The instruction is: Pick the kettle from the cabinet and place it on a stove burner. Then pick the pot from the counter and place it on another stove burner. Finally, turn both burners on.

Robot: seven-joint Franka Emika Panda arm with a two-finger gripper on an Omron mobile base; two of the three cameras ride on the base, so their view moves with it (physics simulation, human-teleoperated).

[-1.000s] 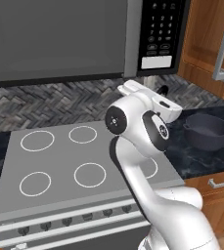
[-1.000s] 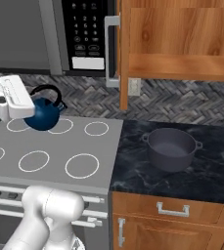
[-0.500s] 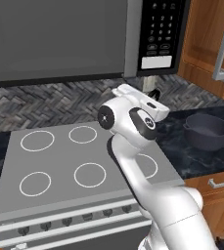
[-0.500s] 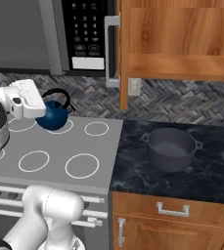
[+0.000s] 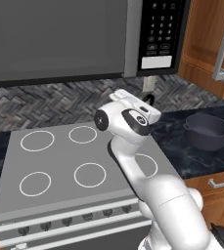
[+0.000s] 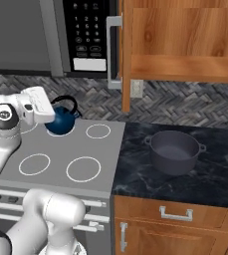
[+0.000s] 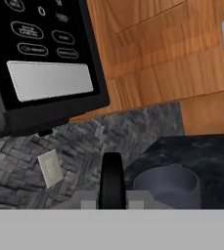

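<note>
Kettle (image 6: 60, 122), dark blue, hangs by its black arched handle from the clenched gripper (image 6: 53, 112) in the right base view, low over the back of the grey cooktop (image 6: 51, 149), just left of the small white burner ring (image 6: 98, 131) near the back right corner; whether it touches the surface cannot be told. To the right, the dark-grey pot (image 6: 174, 151) stands on the black marble bench (image 6: 215, 174), under the open wooden cabinet (image 6: 185, 45). In the left base view the arm's wrist hides the kettle, the pot (image 5: 206, 132) sits near the bench's right edge, and the microwave (image 5: 84, 39) hangs above the cooktop (image 5: 59, 161). In the hand view the kettle's handle (image 7: 112, 178) rises between the fingertips, with the pot (image 7: 167, 183) beyond on the bench (image 7: 206, 156).
</note>
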